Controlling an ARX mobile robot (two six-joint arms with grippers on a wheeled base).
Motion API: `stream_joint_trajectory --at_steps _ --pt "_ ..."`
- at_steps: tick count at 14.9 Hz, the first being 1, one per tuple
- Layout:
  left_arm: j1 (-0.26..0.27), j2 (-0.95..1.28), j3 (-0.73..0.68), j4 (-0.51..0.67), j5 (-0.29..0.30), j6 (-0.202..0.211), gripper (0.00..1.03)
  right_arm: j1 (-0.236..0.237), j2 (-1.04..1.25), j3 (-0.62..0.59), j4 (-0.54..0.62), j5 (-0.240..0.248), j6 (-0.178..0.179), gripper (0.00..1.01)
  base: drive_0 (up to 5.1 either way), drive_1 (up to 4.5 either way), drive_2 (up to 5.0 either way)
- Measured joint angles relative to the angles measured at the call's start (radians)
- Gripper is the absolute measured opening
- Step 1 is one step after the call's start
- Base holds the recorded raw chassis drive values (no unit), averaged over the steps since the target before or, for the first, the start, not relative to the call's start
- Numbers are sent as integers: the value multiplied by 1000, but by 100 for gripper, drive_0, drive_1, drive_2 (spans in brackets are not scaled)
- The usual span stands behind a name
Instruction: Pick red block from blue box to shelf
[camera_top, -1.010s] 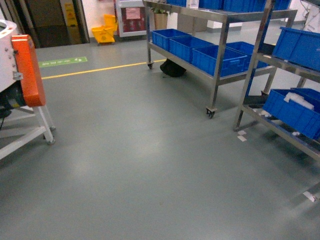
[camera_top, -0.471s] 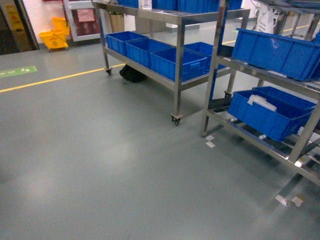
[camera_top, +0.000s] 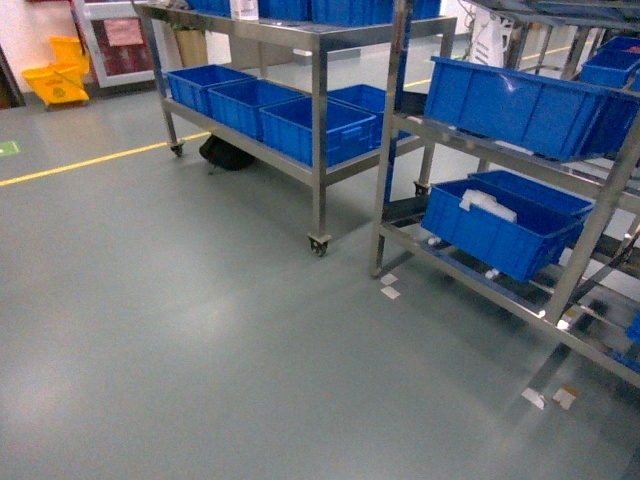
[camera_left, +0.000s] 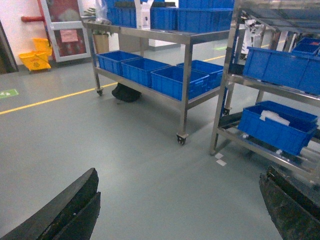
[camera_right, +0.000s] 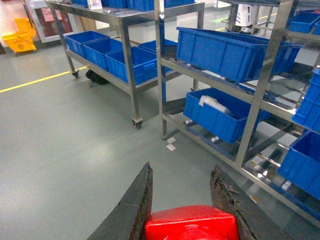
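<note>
Nearer in head view, shelf, formerly farther right.

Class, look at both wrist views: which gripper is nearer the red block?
Right. The right gripper has the red block between its fingers; the left gripper is open, with only floor between its fingers.

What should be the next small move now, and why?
Probably keep driving toward the shelf with the right gripper closed. It holds the red block between its fingers, but the shelf stands apart, across bare floor. The left gripper is open and empty.
</note>
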Motion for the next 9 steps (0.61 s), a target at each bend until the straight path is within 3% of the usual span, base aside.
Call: stream_joint_trajectory --at_steps 9 --pt "0 0 0 1 0 0 98 0 2 0 -4 0 0 28 -164 -164 -164"
